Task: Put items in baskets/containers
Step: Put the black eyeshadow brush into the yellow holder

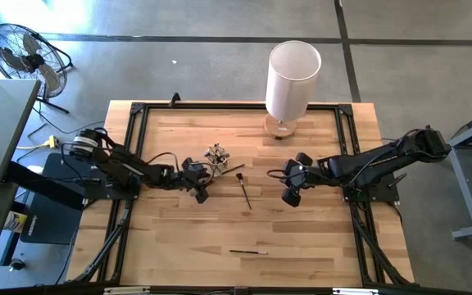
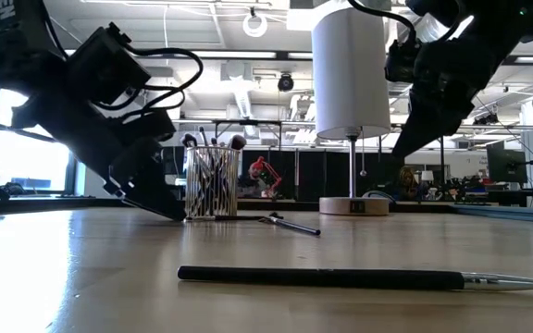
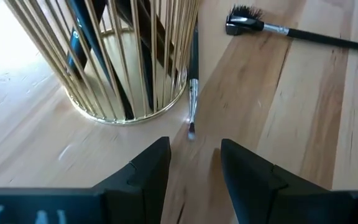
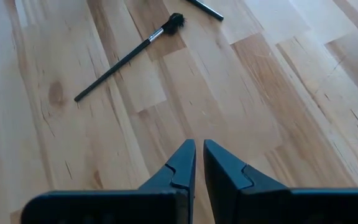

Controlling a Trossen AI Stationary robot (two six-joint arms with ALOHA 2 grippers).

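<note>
No readable labels: left gripper [image 3: 194, 168] gapes empty by the cup [image 3: 126, 62] (brushes inside); right gripper [image 4: 199, 163] nearly closed, empty.

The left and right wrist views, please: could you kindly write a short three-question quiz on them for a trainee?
1. True or false: the left gripper is open, close beside the gold wire brush holder.
2. The right gripper holds: A) a brush, B) the holder, C) nothing.
3. In the left wrist view, what lies on the table just ahead of the left gripper's fingertips?

Key: 1 true; 2 C, it is shut on nothing above bare wood; 3 a thin makeup brush lying against the holder's base.
</note>
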